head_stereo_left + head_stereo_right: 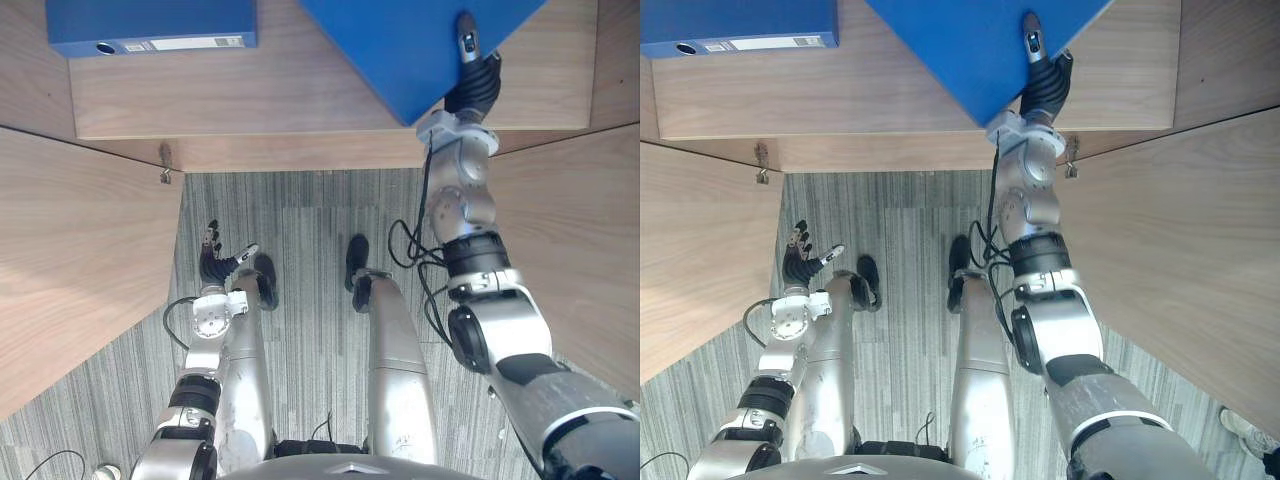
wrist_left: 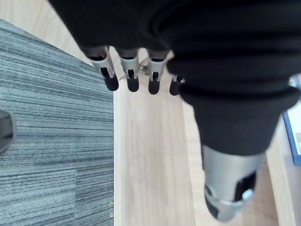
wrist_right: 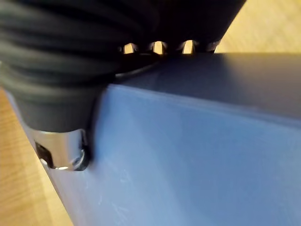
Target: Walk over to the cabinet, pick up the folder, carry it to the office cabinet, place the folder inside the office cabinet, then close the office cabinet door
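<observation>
Ahead, a wooden cabinet shelf [image 1: 300, 100], grey striped carpet [image 1: 300, 250] below.
Right hand [image 1: 472, 85] pinches a blue folder [image 1: 400, 50] over the shelf; second folder [image 1: 150, 20] at the shelf's left end; left hand [image 1: 215, 262] spread, below.

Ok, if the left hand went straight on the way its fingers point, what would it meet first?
Probably the wooden cabinet front near the left door hinge; the left hand hangs lower, so depth is uncertain.
</observation>
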You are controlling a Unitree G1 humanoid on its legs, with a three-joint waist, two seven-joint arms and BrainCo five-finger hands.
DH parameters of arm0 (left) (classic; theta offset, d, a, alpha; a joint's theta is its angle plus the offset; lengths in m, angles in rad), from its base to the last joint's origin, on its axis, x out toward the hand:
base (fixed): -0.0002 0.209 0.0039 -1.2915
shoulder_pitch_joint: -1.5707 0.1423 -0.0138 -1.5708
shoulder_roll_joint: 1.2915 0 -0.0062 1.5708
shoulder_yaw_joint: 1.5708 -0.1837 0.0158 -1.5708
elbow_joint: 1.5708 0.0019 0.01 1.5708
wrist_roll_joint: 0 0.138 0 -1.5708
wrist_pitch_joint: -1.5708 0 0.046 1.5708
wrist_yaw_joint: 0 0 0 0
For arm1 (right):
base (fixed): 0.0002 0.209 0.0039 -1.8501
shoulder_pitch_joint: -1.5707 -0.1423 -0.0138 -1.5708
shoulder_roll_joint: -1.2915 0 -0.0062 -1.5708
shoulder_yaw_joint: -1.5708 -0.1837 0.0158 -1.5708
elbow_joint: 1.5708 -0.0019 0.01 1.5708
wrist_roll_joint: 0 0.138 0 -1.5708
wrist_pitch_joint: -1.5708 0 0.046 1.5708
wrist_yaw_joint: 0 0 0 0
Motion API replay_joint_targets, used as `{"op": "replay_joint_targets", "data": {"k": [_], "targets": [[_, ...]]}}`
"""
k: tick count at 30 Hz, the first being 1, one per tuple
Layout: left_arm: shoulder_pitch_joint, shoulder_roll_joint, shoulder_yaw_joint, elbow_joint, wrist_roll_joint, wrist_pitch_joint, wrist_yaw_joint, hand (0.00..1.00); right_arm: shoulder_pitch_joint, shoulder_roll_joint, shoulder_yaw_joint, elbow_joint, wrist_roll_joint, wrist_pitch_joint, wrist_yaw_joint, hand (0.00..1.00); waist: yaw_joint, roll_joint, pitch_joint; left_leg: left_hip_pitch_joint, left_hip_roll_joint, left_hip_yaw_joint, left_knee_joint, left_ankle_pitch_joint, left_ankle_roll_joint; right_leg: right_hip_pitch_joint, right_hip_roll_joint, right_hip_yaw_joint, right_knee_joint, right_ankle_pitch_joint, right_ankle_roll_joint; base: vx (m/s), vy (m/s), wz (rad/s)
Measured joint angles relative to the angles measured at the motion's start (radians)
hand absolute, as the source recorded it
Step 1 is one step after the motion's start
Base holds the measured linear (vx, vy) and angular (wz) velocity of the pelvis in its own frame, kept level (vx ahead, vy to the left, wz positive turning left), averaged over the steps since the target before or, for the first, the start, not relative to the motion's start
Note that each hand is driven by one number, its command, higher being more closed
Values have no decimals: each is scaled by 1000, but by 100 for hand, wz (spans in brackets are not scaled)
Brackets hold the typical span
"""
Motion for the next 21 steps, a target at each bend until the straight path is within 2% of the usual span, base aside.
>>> {"op": "replay_joint_targets", "data": {"k": [5,9,15,17,21], "targets": [[-25,-19,6,20,-10,21,43,0,-104,56,7,139,103,13,-39,100,-2,0,0,-14,8,-3,8,0,0,-4,1,-11,-3,2,-1,-5,-3,-1],[-34,-28,7,22,-22,22,67,0,-150,85,9,175,146,13,-68,100,-1,0,0,-27,7,-4,12,0,0,-14,0,-11,-3,5,-1,-53,-23,0],[-67,-38,7,81,-39,43,106,0,-228,99,-23,204,187,-9,-180,100,-3,0,0,-69,7,-10,15,13,-1,-46,-5,-23,-11,21,-2,-73,-26,1],[-67,-49,7,81,-40,49,116,0,-242,101,-91,202,189,-27,-242,100,2,0,0,-70,5,-15,10,17,-3,-45,-6,-29,-14,22,-4,-46,-37,4],[-69,-53,7,82,-40,51,134,0,-241,106,-168,182,210,-45,-311,100,-3,0,0,-64,4,-19,-2,23,-4,-36,-5,-34,-23,23,-5,-12,-16,1]]}}
